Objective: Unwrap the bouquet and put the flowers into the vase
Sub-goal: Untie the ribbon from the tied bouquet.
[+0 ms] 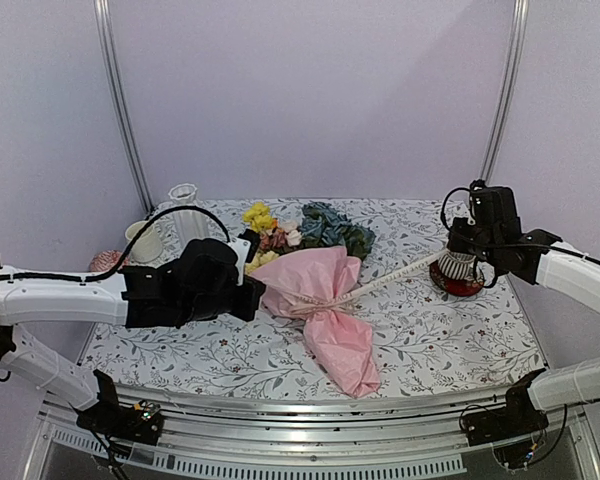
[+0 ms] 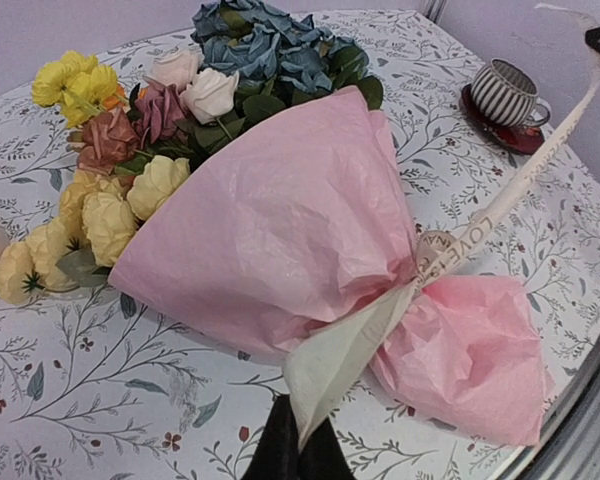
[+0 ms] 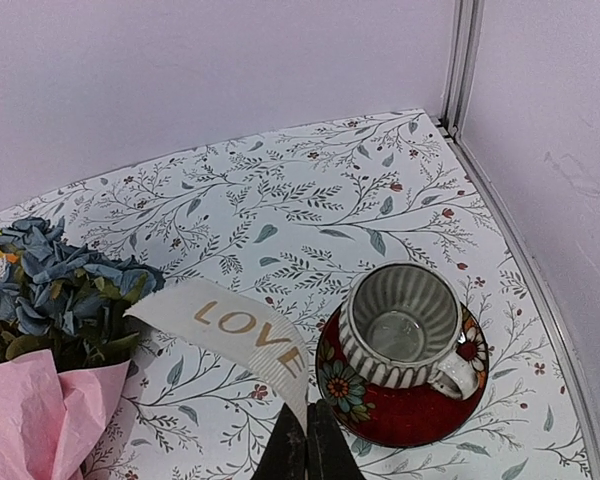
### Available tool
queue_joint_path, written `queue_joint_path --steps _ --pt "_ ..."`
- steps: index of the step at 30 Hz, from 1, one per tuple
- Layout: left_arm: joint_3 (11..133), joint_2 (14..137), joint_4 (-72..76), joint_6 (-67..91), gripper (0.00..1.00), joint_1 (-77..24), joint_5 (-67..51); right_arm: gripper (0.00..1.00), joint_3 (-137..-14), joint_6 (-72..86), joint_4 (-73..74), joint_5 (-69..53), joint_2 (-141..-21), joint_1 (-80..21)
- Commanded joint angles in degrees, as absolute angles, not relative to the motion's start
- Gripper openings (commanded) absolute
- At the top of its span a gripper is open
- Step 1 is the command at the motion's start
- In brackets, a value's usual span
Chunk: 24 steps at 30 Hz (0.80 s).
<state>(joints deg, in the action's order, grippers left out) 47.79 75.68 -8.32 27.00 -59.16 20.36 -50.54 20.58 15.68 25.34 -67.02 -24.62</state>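
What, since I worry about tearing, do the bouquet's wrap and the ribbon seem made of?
The wrap: likely thin, tissue-like paper, matte pale pink, finely crinkled and slightly translucent. The ribbon: probably woven fabric, cream and matte, with fine cross-ribs and printed gold lettering.

The top view looks down from above the near edge over the whole table (image 1: 450,330) toward the back wall (image 1: 310,90). The left wrist view sits close to the bouquet (image 2: 280,220), facing right; the right wrist view looks down by the striped cup (image 3: 400,325). All share bouquet, ribbon (image 3: 245,335), cup.
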Motion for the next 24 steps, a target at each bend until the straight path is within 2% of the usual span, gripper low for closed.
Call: queue_joint_path --steps 1,24 --pt "47.8 74.4 -9.1 26.3 0.00 -59.9 22.1 0.02 -50.1 20.7 15.8 27.3 -65.5 -24.0" --pt "48.3 69.7 -12.0 25.2 0.00 -59.9 25.4 0.02 -51.9 19.4 16.8 28.6 -63.5 -23.5"
